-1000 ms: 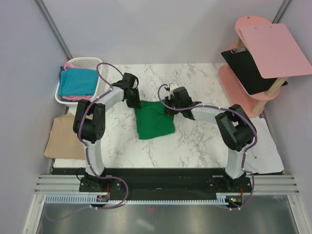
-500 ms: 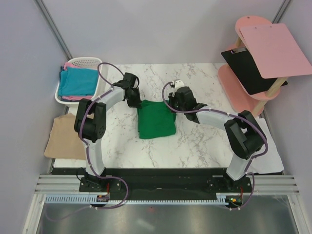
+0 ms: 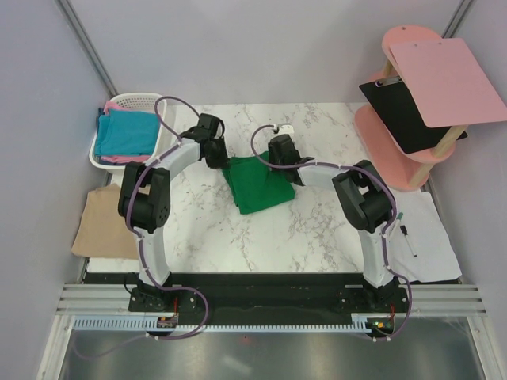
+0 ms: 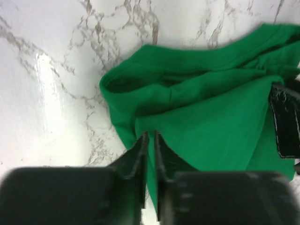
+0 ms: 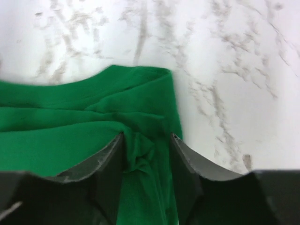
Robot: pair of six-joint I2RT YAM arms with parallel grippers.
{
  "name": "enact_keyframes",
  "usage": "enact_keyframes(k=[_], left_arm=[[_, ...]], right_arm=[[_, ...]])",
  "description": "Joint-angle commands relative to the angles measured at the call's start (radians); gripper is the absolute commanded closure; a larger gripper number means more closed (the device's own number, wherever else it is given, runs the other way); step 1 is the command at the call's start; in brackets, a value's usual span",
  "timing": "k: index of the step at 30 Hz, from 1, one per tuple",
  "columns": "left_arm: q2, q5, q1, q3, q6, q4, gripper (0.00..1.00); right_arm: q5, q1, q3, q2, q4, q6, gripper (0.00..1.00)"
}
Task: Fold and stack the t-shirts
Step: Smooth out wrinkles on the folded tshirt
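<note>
Mid-fold on the green t-shirt (image 3: 260, 187), centre frame: my left hand (image 4: 149, 140) hovers slightly open over its edge, my right hand (image 5: 146, 150) gapes astride a wrinkle; next, I judge, close it and fold across.

A: The overhead view is evenly bright and sharp, lit from above, with only faint shadows on the white grey-veined marble table (image 3: 317, 229).

B: The left wrist view has a white glare streak on that marble at nine o'clock.

A: There the left gripper (image 4: 149, 136) blurs at six o'clock, while the bright green cloth t-shirt (image 4: 211, 122) is fairly crisp.

B: The right wrist view is soft throughout, and the right gripper (image 5: 146, 137) is smeared at six.
</note>
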Motion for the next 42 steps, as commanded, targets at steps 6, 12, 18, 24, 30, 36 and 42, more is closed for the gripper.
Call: enact_keyframes(k=[6, 12, 18, 24, 30, 36, 42], left_arm=[[-0.269, 0.029, -0.037, -0.222, 0.033, 0.112, 0.34], [-0.370, 0.037, -0.105, -0.339, 0.012, 0.179, 0.35], [-0.352, 0.074, -0.168, -0.400, -0.034, 0.239, 0.98], [-0.286, 0.089, -0.191, -0.428, -0.083, 0.295, 0.98], [-0.228, 0.086, -0.194, -0.428, -0.086, 0.295, 0.98], [-0.195, 0.063, -0.194, -0.425, -0.079, 0.284, 0.98], [-0.233, 0.043, -0.198, -0.436, -0.047, 0.276, 0.98]], right_arm=[[0.261, -0.007, -0.177, -0.214, 0.072, -0.013, 0.02], [0.077, -0.007, -0.311, -0.389, 0.143, -0.001, 0.02], [-0.217, -0.032, -0.388, -0.431, 0.299, 0.151, 1.00], [-0.558, -0.072, -0.239, -0.168, 0.365, 0.292, 1.00], [-0.467, -0.075, -0.155, -0.050, 0.246, 0.286, 1.00], [-0.203, -0.076, -0.153, -0.073, 0.117, 0.214, 1.00], [-0.342, -0.081, -0.199, -0.136, 0.195, 0.152, 0.98]])
